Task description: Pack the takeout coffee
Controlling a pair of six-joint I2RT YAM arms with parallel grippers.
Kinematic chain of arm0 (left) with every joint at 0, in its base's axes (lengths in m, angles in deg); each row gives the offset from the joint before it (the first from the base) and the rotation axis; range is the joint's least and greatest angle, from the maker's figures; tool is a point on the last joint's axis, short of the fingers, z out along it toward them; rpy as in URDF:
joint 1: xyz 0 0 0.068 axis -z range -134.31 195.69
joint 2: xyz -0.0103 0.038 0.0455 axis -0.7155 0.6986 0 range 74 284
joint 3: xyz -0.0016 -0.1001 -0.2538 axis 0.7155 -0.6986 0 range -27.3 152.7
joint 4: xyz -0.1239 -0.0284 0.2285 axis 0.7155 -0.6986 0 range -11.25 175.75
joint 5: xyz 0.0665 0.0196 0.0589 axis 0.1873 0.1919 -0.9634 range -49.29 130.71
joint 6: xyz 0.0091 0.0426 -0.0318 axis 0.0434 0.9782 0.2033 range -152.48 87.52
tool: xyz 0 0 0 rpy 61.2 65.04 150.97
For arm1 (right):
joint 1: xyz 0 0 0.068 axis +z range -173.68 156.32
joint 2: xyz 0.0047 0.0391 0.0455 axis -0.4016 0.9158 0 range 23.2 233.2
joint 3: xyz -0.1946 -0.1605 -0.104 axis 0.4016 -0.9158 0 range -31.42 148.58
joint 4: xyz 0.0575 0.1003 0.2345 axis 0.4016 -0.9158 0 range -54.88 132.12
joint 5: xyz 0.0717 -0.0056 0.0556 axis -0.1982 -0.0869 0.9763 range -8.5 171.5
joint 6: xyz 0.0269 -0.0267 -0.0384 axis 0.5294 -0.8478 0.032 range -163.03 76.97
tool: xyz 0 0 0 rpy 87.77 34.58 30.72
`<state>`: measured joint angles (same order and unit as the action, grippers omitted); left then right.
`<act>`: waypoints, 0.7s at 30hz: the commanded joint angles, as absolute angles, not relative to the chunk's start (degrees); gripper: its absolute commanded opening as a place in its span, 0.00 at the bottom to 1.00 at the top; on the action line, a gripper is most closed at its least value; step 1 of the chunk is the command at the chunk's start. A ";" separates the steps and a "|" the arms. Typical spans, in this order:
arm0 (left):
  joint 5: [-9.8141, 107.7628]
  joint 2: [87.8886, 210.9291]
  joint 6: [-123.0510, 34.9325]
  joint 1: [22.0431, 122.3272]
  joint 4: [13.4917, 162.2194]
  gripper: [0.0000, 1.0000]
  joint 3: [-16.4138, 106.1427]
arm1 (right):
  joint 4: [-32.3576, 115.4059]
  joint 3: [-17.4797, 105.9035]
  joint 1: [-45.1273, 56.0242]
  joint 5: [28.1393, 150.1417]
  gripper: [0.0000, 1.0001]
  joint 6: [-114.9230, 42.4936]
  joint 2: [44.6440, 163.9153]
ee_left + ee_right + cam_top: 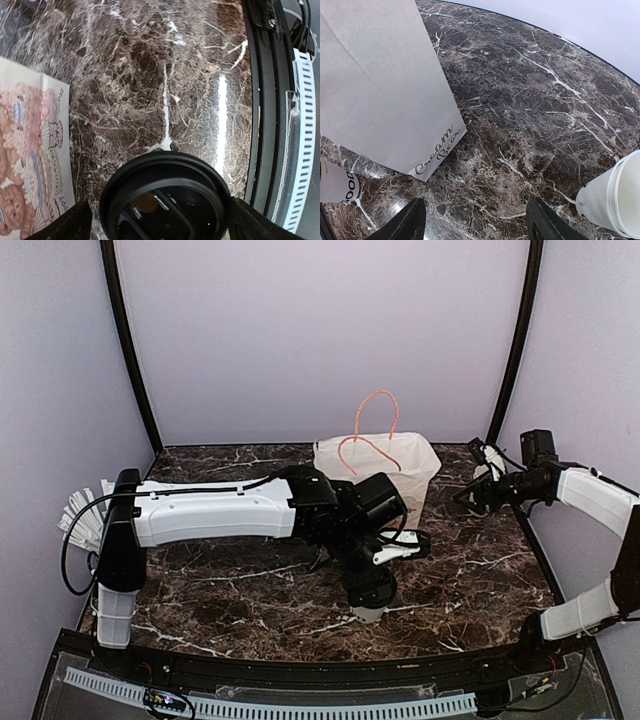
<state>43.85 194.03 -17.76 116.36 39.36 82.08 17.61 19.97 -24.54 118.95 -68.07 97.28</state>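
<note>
The takeout coffee [165, 192] is not yet packed: it stands upright near the middle of the surface, toward the near edge, outside the paper bag [390, 468] by the far edge. The left hand [162, 222] hangs over it, fingers apart on either side of the lid and not clamping, while the right hand [477, 220] is spread and empty near the right edge. The coffee shows a glossy round black lid with a sunken top on a white cup.

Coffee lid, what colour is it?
The lid is black; the left wrist view shows it best.
</note>
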 commanded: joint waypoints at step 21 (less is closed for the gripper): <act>41.49 180.59 -15.60 116.37 40.30 0.99 81.34 | 17.33 21.11 -24.21 118.23 0.70 -68.91 97.20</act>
